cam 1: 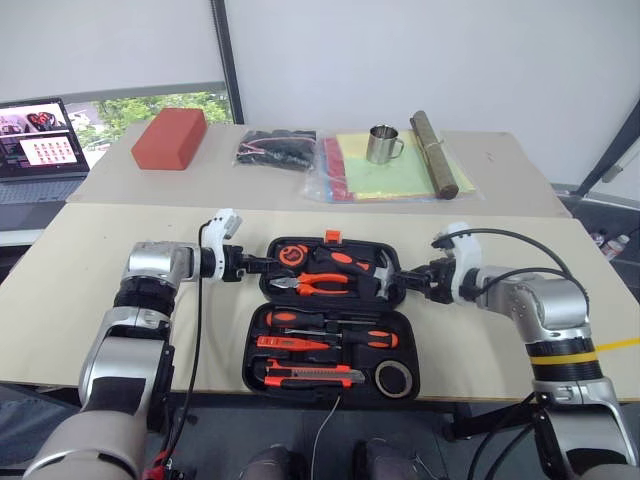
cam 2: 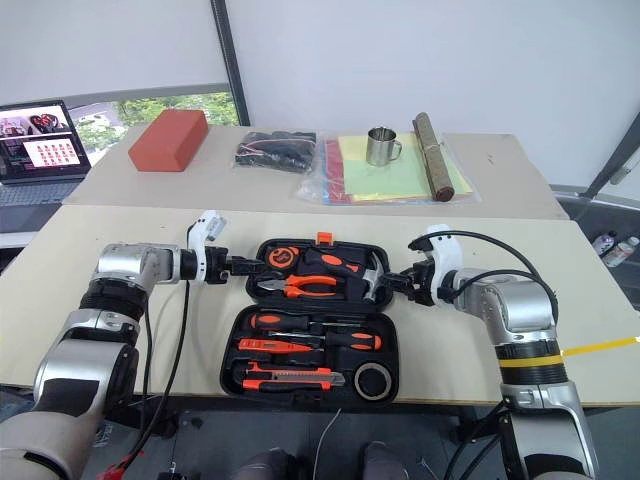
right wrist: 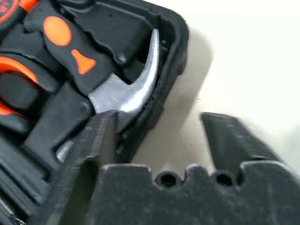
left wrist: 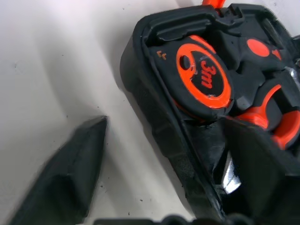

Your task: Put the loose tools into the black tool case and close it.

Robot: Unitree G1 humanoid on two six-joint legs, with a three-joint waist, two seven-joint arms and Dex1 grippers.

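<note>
Looks like a lab or test room set up for robot trials. Two plain beige tables [cam 1: 90, 290] pushed together in front of blank white walls and a window with greenery outside. Holds an open laptop [cam 1: 38, 140] at one edge, a red brick-shaped block [cam 1: 169, 138], a steel mug [cam 1: 383, 144] on coloured plastic folders [cam 1: 385, 170], a rolled dark mat [cam 1: 433, 152] and a bundle of black cables [cam 1: 276, 150]. Nearer, an open black tool case [cam 1: 330, 325] of hand tools.

silver arms with black cables, white wrist brackets, and a yellow-striped right forearm.
</note>
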